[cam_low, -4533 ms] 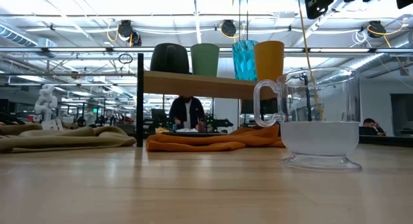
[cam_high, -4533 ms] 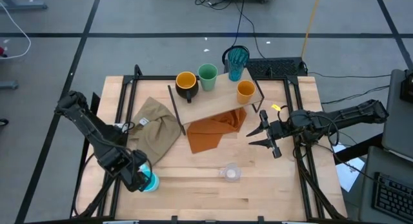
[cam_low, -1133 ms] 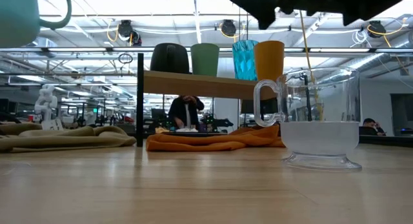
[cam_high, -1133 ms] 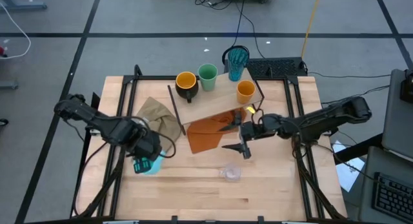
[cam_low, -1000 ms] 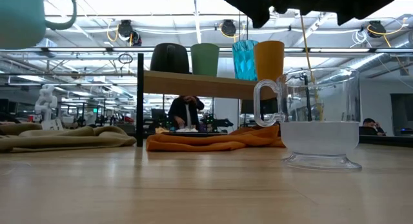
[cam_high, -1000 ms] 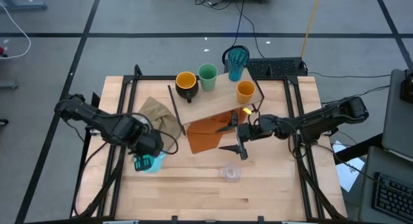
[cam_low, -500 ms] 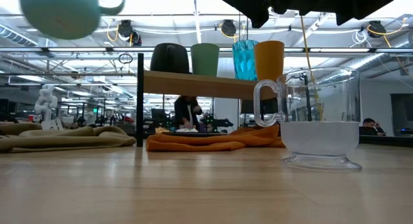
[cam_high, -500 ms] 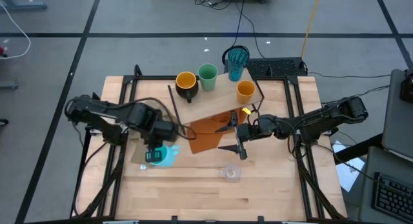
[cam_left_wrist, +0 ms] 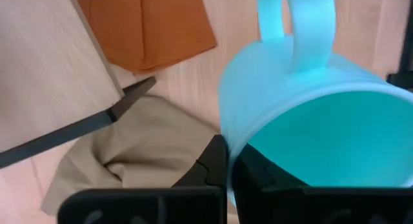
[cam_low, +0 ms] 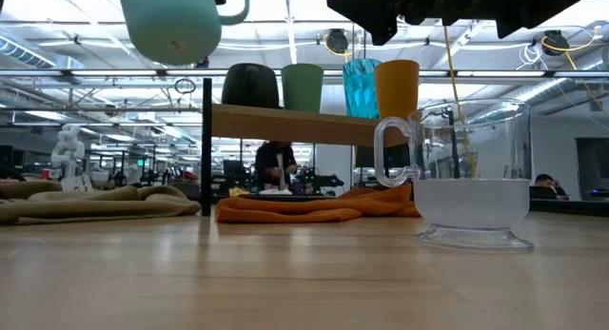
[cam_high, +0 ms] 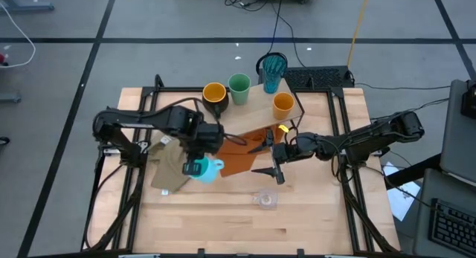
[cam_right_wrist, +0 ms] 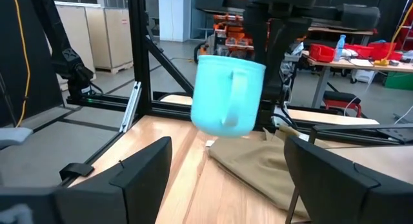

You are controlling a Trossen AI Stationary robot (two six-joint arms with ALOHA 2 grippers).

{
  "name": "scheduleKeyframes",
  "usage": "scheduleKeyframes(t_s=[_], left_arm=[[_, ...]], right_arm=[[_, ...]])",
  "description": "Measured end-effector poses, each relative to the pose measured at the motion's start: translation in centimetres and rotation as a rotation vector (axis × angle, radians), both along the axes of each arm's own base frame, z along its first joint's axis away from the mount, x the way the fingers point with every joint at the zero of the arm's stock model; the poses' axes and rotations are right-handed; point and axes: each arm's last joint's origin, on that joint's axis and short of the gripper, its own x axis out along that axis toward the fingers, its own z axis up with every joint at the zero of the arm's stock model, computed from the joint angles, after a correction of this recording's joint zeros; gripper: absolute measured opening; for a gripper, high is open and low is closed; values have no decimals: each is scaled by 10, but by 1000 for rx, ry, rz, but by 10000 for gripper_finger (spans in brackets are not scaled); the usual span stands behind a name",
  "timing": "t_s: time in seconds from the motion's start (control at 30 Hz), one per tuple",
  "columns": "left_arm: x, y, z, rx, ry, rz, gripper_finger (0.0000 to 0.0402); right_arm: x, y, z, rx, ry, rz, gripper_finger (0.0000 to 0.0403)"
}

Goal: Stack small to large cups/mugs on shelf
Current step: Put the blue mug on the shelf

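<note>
1. High view, far left: left pincer point(cam_high: 195, 167) clamped on the rim of the bright blue mug point(cam_high: 208, 169), held in the air over the counter point(cam_high: 223, 221) just in front of the shelf point(cam_high: 245, 117).
2. Middle: black mug point(cam_high: 214, 97), green cup point(cam_high: 239, 87), teal tumbler point(cam_high: 273, 71) and orange cup point(cam_high: 282, 104) standing on the shelf.
3. Clear glass point(cam_high: 265, 200) alone on the counter.
4. Right: right pincer point(cam_high: 265, 158) spread wide, empty, above the orange cloth point(cam_high: 238, 157).
</note>
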Motion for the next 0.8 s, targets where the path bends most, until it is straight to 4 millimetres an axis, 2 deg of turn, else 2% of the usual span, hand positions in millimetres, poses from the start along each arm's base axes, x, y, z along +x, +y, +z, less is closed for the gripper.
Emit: scheduleKeyframes(t_s=[0.2,0.6,0.8], left_arm=[[2,3,-2,8,6,-8,3],[2,8,-2,-132,39,160,3],[2,8,-2,-139,41,165,3]], right_arm=[[0,0,0,-1,3,0,288],[0,0,0,14,6,0,288],[0,0,0,17,7,0,288]])
